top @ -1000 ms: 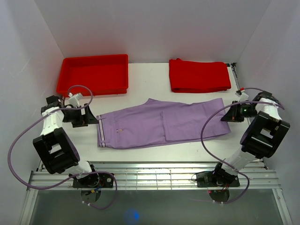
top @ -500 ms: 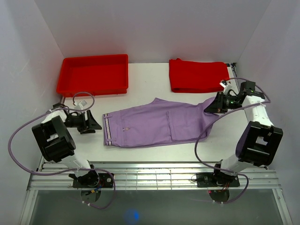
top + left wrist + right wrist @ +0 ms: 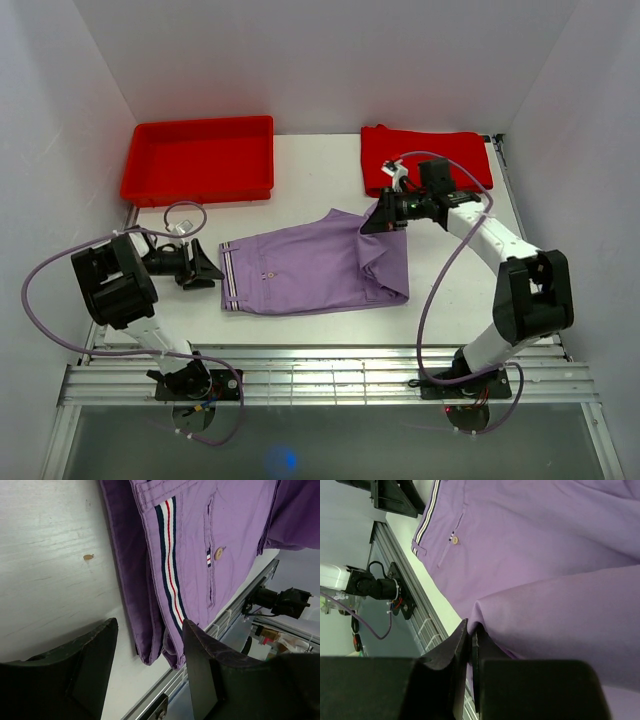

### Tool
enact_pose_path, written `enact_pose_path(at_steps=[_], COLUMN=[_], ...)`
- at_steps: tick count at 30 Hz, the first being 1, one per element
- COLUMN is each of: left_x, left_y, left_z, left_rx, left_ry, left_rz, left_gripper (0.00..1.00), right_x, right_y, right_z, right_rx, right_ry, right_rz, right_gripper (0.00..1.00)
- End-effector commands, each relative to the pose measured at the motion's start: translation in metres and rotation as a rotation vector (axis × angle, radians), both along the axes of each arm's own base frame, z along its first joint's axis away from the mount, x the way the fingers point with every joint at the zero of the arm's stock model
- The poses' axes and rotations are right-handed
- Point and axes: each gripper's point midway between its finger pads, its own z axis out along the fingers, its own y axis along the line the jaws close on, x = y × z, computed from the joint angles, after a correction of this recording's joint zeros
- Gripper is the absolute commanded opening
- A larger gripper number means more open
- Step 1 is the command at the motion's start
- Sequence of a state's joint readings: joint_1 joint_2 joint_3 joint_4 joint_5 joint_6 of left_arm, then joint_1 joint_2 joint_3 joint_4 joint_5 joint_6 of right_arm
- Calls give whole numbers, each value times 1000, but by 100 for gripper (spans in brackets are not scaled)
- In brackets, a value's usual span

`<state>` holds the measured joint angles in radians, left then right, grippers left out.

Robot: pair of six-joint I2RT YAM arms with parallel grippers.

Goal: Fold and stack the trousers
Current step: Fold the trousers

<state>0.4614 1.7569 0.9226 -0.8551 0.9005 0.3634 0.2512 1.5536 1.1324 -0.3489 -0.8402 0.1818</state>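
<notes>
Trousers (image 3: 300, 270) left-right, waistband left; hem tight between right jaws, left jaws wide

The overhead camera is looking down from high above and behind the near edge of the table (image 3: 320, 180), taking in all of it from far off. The left wrist camera is hanging low at the left, facing right, close on the trousers (image 3: 235, 520). The right wrist camera is looking down and leftward, close over the same trousers. Both wrist views are catching the striped waistband (image 3: 167, 555) and button (image 3: 218, 553).
</notes>
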Motion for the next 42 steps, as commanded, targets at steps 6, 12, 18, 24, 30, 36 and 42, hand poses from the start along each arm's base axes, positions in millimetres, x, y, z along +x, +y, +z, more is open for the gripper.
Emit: enact_pose_path(at_steps=[6, 12, 18, 24, 30, 36, 42], left_x=[5, 2, 4, 4, 4, 1, 0], left_y=[-22, -19, -19, -19, -19, -19, -19], left_z=[-5, -29, -29, -30, -29, -29, -31], left_rx=[-33, -14, -15, -14, -15, -4, -2], left_ry=[29, 137, 136, 138, 134, 133, 143], left_rz=[-5, 18, 22, 22, 22, 17, 19], left_gripper=[47, 0, 0, 0, 0, 0, 0], right_x=[22, 7, -5, -15, -27, -31, -35], right_y=[85, 134, 175, 210, 242, 263, 282], right_z=[27, 17, 12, 10, 4, -10, -5], right_rx=[65, 61, 52, 75, 100, 100, 145], right_ry=[-73, -57, -31, -4, 25, 63, 56], right_rz=[62, 119, 167, 206, 242, 259, 287], right_gripper=[8, 8, 8, 8, 8, 8, 8])
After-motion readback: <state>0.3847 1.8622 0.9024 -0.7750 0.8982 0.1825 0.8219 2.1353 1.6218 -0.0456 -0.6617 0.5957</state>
